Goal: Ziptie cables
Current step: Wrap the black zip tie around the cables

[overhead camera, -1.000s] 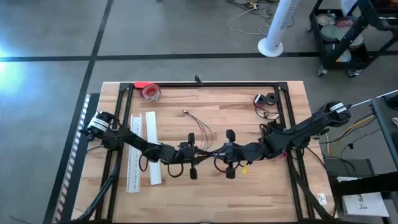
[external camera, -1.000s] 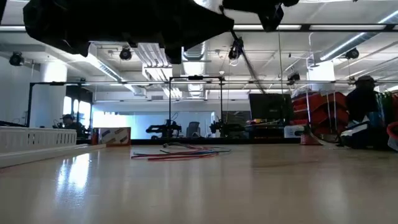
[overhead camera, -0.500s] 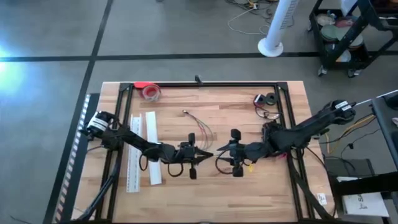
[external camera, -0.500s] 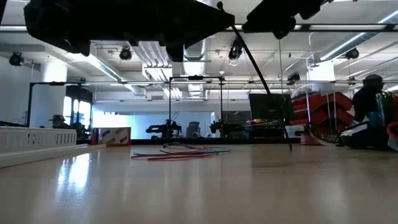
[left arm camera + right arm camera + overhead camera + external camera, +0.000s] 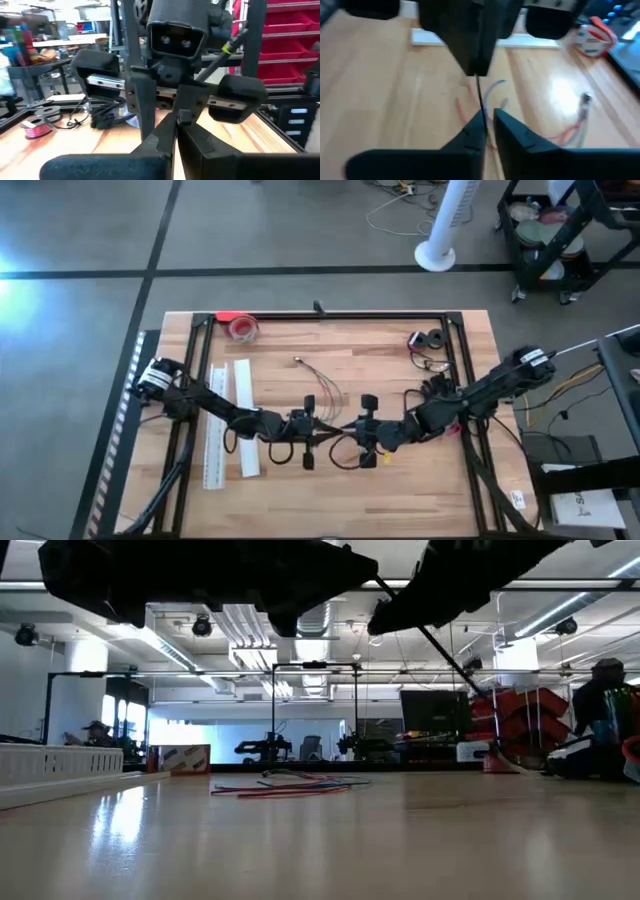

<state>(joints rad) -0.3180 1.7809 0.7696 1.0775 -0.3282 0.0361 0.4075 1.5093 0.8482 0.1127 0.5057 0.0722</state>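
2 dark arms are meeting tip to tip over the middle of the wooden tabletop (image 5: 400,480), nearer its front edge than its back. The left gripper (image 5: 330,429) is pointing toward the right gripper (image 5: 345,431), and the 2 tips are almost touching. In the left wrist view the left jaws are pinched together on a thin dark strip (image 5: 176,131), though what that strip is cannot be told. In the right wrist view the right jaws are likewise closed around a thin dark line (image 5: 480,107) that is running up toward the other arm. Both arms are hanging above the wood, showing only as dark shapes along the top of the low view. Just behind the grippers, toward the back of the tabletop, the cables (image 5: 322,383) are lying loose and flat on the wood, a few thin reddish and pale wires curving from a tiny connector end; no gripper is touching them. To the left, 2 long white strips (image 5: 243,415) are lying side by side. Farther back, a red tape roll (image 5: 243,328) is sitting by the rear left corner, and a small dark roll (image 5: 432,340) is resting near the rear right.
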